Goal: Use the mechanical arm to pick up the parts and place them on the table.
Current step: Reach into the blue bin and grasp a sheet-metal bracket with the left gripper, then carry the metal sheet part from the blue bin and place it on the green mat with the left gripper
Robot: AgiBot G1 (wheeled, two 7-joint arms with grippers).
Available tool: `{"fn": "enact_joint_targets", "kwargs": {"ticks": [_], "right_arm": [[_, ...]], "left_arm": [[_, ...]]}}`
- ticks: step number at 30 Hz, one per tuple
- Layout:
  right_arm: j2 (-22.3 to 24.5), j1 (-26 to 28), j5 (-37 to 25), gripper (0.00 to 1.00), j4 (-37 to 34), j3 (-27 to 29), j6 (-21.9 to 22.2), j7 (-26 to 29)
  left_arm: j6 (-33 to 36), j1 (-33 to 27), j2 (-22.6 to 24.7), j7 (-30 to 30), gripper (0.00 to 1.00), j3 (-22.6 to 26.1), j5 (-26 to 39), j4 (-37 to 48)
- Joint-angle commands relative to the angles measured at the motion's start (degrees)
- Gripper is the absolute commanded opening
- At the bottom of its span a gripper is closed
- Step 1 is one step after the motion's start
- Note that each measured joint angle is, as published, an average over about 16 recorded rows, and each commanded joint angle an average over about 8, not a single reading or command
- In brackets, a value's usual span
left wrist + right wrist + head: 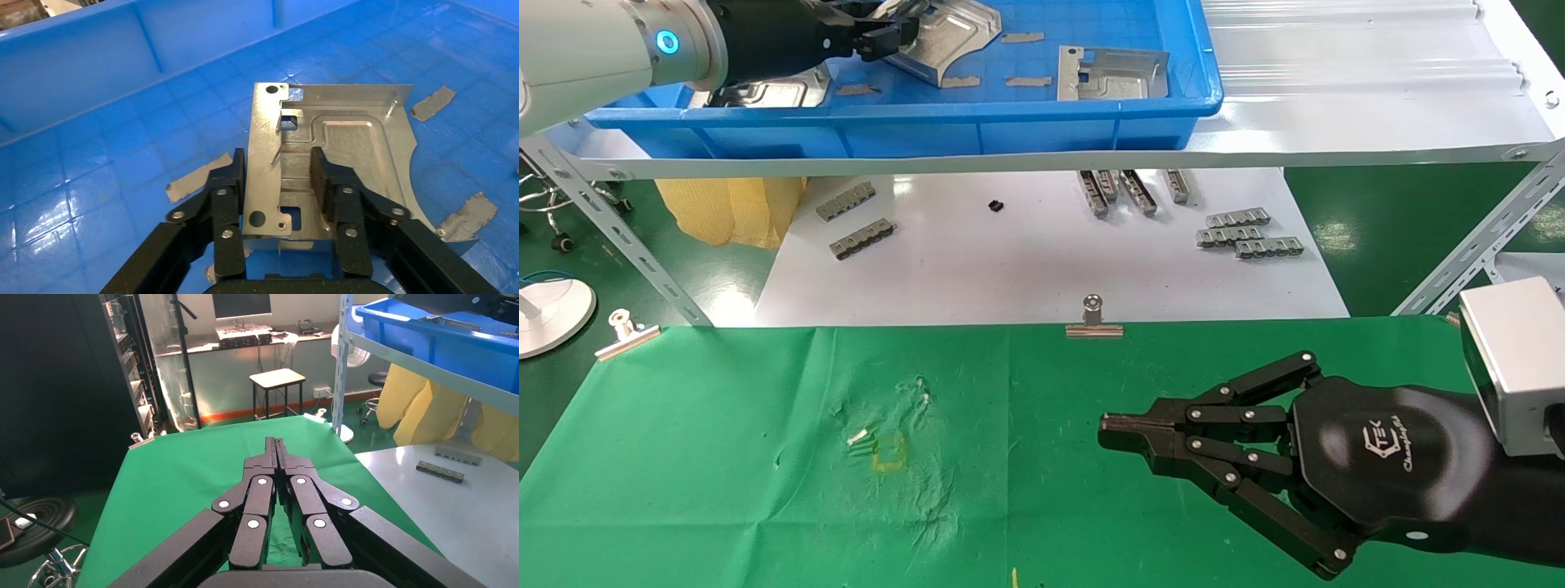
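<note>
My left gripper [891, 33] reaches into the blue tray [1042, 122]. In the left wrist view its jaws [278, 160] are open and straddle the upright holed flange of a silver part [358, 147]. One finger [235, 177] lies against the flange and the other stands a little apart from it, over the embossed channel. This part [948, 37] looks tilted in the head view. Another part [1111, 73] lies in the tray's right half, and a third [772, 91] shows under the left arm. My right gripper [1107, 426] is shut and empty, hovering high over the green-cloth table [723, 457]; it also shows in the right wrist view [275, 442].
Thin grey strips [1021, 37] lie in the tray. Small grey toothed bars [1246, 237] sit on the white sheet [1026, 269] below the shelf. Binder clips [1093, 320] hold the cloth's far edge. Angled shelf struts [1475, 253] stand at both sides.
</note>
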Motion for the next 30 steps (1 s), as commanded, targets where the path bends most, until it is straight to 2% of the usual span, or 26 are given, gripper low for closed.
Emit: {"fn": "enact_joint_targets", "kwargs": {"ticks": [1,9,10,11,17,18,19,30], "right_arm": [[0.0,0.0,0.0,0.0,0.0,0.0,0.0,0.0],[0.0,0.0,0.0,0.0,0.0,-0.01,0.0,0.0],[0.0,0.0,0.0,0.04,0.0,-0.01,0.0,0.0],[0.0,0.0,0.01,0.13,0.0,-0.01,0.0,0.0],[0.0,0.0,0.01,0.87,0.0,-0.01,0.0,-0.01],[0.0,0.0,0.01,0.96,0.0,-0.01,0.0,-0.01],[0.0,0.0,0.01,1.0,0.0,-0.01,0.0,-0.01],[0.01,0.0,0.01,1.0,0.0,-0.02,0.01,-0.01]], "left_arm": [[0.09,0.09,-0.02,0.13,0.0,0.01,0.02,-0.13],[0.79,-0.01,-0.32,1.84,0.0,-0.91,-1.32,-1.44],[1.22,-0.16,-0.48,2.22,0.0,-1.13,-1.64,-1.72],[1.87,-0.34,-0.7,2.63,0.0,-1.38,-2.0,-2.02],[10.62,-1.18,-3.27,5.69,0.0,-3.14,-4.73,-3.91],[12.84,-1.24,-3.89,6.34,0.0,-3.43,-5.2,-4.24],[15.12,-1.27,-4.51,7.0,0.0,-3.67,-5.62,-4.56],[44.52,-0.44,-12.32,17.28,0.0,-3.47,-7.25,-9.14]]}}
